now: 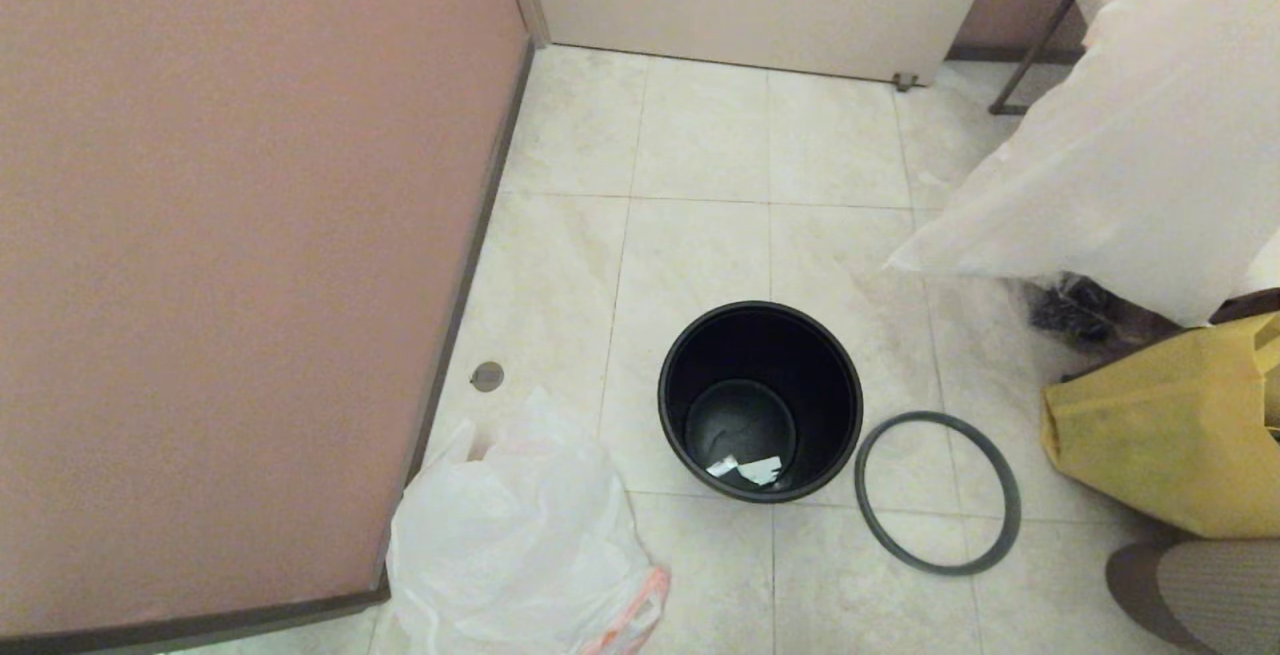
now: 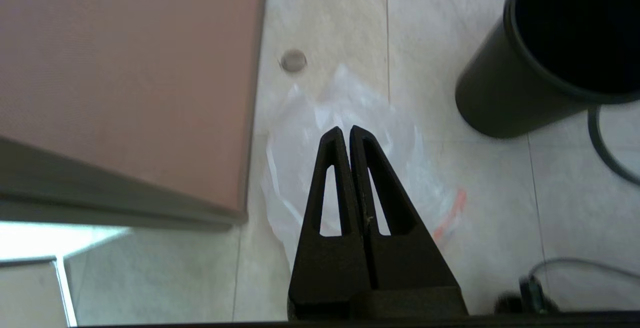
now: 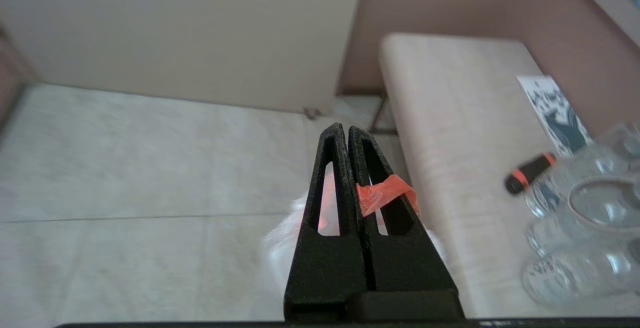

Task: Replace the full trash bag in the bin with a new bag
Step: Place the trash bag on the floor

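At 8 o'clock from the bin (image 1: 700, 355), the full trash bag (image 1: 515, 535) slumps on the floor against the pink panel, its base cut off by the frame and its contents too cloudy to make out; the left hand (image 2: 346, 130), unseen from the head camera, hangs over it with fingers pressed together on nothing. The bin stands unlined with paper scraps (image 1: 750, 468) inside and its grey hoop (image 1: 861, 485) on the floor at 4 o'clock. At 2 o'clock the new bag (image 1: 1130, 155) hangs, partly out of frame, its orange edge (image 3: 385, 193) pinched in the right hand (image 3: 345, 128).
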Motion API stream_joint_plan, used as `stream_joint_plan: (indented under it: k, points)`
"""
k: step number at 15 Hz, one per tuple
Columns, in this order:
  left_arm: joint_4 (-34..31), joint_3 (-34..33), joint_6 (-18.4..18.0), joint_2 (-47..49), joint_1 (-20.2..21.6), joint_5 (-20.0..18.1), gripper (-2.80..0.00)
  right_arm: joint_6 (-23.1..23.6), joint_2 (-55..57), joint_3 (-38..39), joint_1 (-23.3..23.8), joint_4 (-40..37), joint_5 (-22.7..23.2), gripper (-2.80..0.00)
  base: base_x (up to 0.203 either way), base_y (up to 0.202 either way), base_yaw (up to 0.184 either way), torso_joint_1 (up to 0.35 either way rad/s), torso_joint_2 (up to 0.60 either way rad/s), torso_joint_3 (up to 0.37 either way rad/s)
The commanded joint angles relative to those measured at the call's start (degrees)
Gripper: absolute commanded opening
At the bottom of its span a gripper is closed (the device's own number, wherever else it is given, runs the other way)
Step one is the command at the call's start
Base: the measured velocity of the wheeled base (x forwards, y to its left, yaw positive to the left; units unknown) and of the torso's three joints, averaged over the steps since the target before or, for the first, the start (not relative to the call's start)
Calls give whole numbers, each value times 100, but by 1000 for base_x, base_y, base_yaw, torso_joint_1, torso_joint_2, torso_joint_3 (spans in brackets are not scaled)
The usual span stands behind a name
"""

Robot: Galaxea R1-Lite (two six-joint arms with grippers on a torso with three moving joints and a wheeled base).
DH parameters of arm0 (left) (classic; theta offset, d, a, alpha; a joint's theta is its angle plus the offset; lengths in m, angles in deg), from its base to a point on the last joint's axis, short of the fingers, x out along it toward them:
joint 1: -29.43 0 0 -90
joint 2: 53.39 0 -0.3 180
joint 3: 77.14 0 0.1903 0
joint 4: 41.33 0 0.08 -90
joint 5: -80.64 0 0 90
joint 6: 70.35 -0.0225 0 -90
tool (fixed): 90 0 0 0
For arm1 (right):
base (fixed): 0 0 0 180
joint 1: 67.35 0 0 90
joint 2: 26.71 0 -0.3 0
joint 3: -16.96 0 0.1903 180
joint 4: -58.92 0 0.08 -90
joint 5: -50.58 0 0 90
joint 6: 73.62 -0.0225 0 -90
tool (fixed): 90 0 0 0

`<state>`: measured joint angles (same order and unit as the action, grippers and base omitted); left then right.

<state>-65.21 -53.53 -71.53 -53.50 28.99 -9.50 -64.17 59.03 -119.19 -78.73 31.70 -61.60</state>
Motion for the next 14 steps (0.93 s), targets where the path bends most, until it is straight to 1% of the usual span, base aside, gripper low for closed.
stream_joint_plan:
  k: [1,4,6,9,10,14]
  points:
    - [-46,-7,-14,2,0,-20,-280,-71,382,10,347,0,92,-280,0,0,0,0,0,0]
    - [-54,-7,-31,11,0,-29,-280,-428,1145,11,1032,33,468,-280,0,0,0,0,0,0]
    - [-54,-7,-31,11,0,-29,-280,-535,1827,8,1293,399,589,-280,0,0,0,0,0,0]
    - [-37,-16,-31,11,0,-24,-280,-497,2658,3,1488,1342,662,-280,0,0,0,0,0,0]
    - [-37,-16,-31,11,0,-20,-280,-505,2703,2,1516,1492,742,-280,0,0,0,0,0,0]
    - [-37,-16,-5,10,0,-20,-280,-658,2643,16,1692,1456,903,-280,0,0,0,0,0,0]
